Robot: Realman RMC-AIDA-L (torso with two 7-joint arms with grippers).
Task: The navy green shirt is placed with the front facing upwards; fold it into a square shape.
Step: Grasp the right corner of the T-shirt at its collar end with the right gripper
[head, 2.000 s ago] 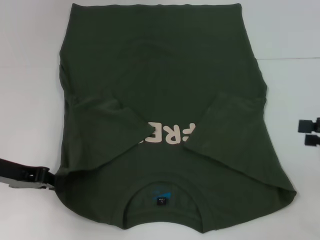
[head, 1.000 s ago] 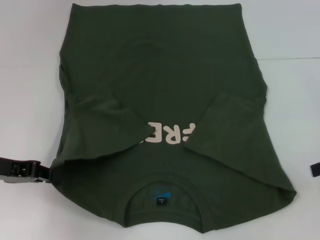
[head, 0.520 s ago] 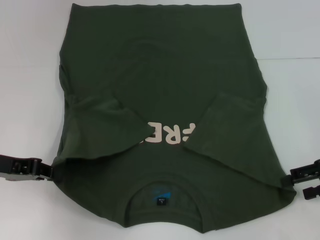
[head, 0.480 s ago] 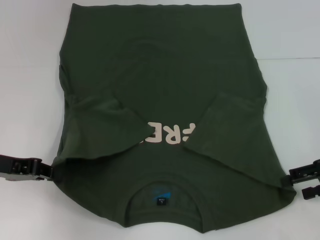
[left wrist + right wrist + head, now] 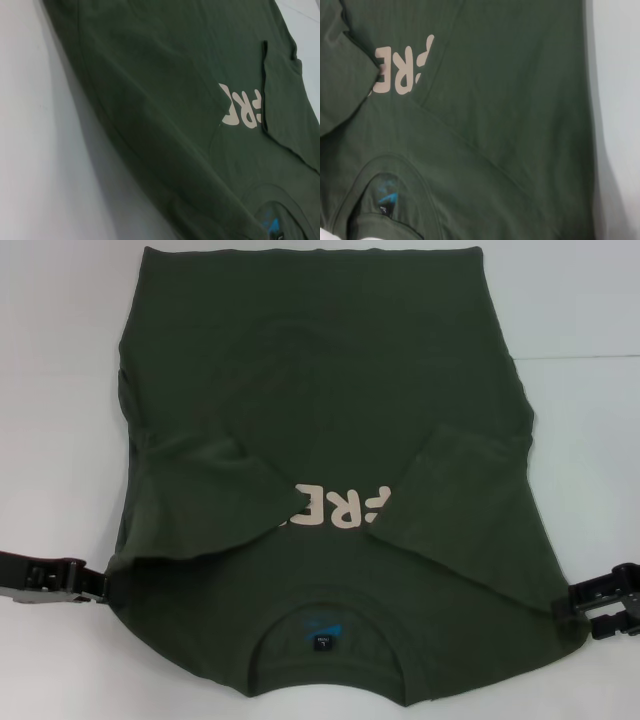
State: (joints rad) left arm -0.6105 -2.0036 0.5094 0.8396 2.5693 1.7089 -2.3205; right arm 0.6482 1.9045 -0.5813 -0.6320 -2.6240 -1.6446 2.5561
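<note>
The navy green shirt (image 5: 320, 390) lies flat on the white table, collar (image 5: 325, 605) nearest me with a blue neck label (image 5: 322, 632). Both sleeves are folded inward over the chest and cover the ends of the cream lettering (image 5: 335, 510). My left gripper (image 5: 97, 585) holds the shirt's left shoulder edge. At the right shoulder corner my right gripper (image 5: 592, 608) stands open, one finger on either side of the fabric edge. The left wrist view shows the shirt (image 5: 165, 100) along its left side, and the right wrist view shows the shirt (image 5: 510, 100) with its lettering (image 5: 402, 67).
The white table (image 5: 50, 390) surrounds the shirt on the left, right and far sides. A faint seam line in the tabletop (image 5: 580, 357) runs at the right.
My right gripper has come in from the right edge of the picture to the shirt's right shoulder corner. The left gripper has risen a little at the left shoulder edge.
</note>
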